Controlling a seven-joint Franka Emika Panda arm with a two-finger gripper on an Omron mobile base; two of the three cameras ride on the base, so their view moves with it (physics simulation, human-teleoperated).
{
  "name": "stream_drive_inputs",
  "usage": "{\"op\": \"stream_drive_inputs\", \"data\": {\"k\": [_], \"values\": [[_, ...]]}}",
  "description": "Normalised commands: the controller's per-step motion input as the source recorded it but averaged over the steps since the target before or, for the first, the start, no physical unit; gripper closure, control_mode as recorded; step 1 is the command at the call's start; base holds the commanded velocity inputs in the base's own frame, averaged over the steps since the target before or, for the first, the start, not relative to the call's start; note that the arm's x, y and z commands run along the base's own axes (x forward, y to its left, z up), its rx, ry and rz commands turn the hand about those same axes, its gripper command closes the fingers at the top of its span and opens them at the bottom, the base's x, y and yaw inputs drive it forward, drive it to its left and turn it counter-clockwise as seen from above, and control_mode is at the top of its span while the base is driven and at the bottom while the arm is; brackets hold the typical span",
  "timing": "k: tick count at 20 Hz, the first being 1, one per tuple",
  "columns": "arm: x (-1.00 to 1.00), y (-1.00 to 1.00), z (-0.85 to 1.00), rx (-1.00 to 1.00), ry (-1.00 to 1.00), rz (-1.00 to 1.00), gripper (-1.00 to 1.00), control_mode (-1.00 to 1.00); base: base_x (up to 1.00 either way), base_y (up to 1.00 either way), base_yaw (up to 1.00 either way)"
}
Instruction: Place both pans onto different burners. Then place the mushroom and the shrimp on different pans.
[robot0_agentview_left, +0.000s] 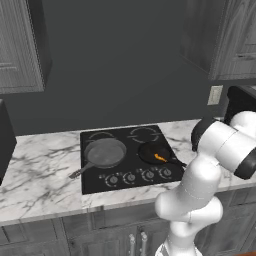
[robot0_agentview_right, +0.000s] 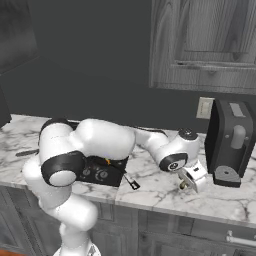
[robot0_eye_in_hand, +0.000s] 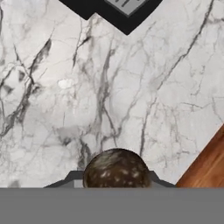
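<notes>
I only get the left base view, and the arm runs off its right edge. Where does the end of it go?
Observer: The tool hangs over the marble counter, right of the cooktop and beside a black coffee machine.
Visitor: Is it carrying anything?
Observer: Yes. The hand view shows a brown speckled mushroom gripped in the tool, above bare marble.

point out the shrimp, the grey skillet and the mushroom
shrimp (robot0_agentview_left: 160, 158): left base view, middle of the orange sliver in the black pan.
grey skillet (robot0_agentview_left: 105, 152): left base view, centre of its bowl, on the front left burner.
mushroom (robot0_eye_in_hand: 117, 169): hand view, speckled brown cap, between the gripper fingers.
</notes>
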Motion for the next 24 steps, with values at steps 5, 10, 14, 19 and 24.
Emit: {"op": "stream_drive_inputs", "data": {"k": [5, 10, 14, 19, 24], "values": [[0.0, 0.58, 0.29, 0.0, 0.0, 0.11, 1.0, -1.0, 0.0, 0.0, 0.0], [0.01, 0.61, 0.33, 0.0, 0.0, 0.12, 1.0, -1.0, 0.0, 0.0, 0.0], [0.0, 0.64, 0.21, 0.0, 0.0, 0.14, 1.0, -1.0, 0.0, 0.0, 0.0], [0.0, 0.59, 0.19, 0.0, 0.0, 0.17, 1.0, -1.0, 0.0, 0.0, 0.0], [0.15, 0.58, 0.23, 0.0, 0.01, 0.18, 1.0, -1.0, 0.0, 0.0, 0.0]]}}
